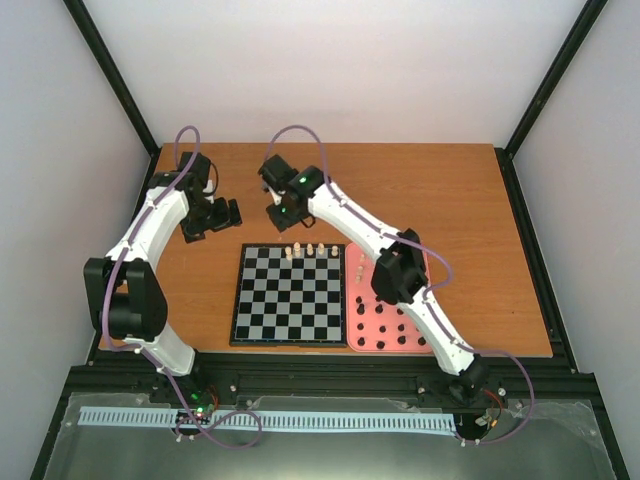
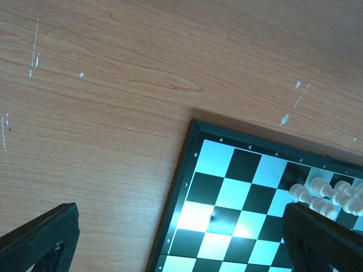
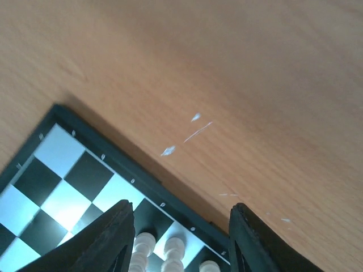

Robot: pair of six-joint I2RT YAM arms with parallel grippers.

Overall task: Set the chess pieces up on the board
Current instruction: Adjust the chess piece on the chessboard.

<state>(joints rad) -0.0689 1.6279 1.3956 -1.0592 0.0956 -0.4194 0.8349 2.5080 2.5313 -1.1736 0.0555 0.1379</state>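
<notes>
Chess pieces of cream colour (image 1: 308, 250) stand in a short row along the far edge of the board (image 1: 290, 300), toward its right corner. Only the overhead view takes in the pink tray (image 1: 351, 320), touching the board's right edge and dotted with black chess pieces (image 1: 385, 325); the right arm crosses over it and hides part.

The left gripper (image 1: 212, 222) hangs off the board's far left corner, and its wrist camera shows both fingers (image 2: 45, 238) spread wide with nothing between them. The right gripper (image 1: 280, 215) is over the far edge. Its fingers (image 3: 113, 232) are parted and released, with the rounded cream tops visible below the gap, cut off by the frame.

The glossy grey and black checks glare white in both wrist views. The wood-grain tabletop (image 1: 420, 190) carries pale scratches.
</notes>
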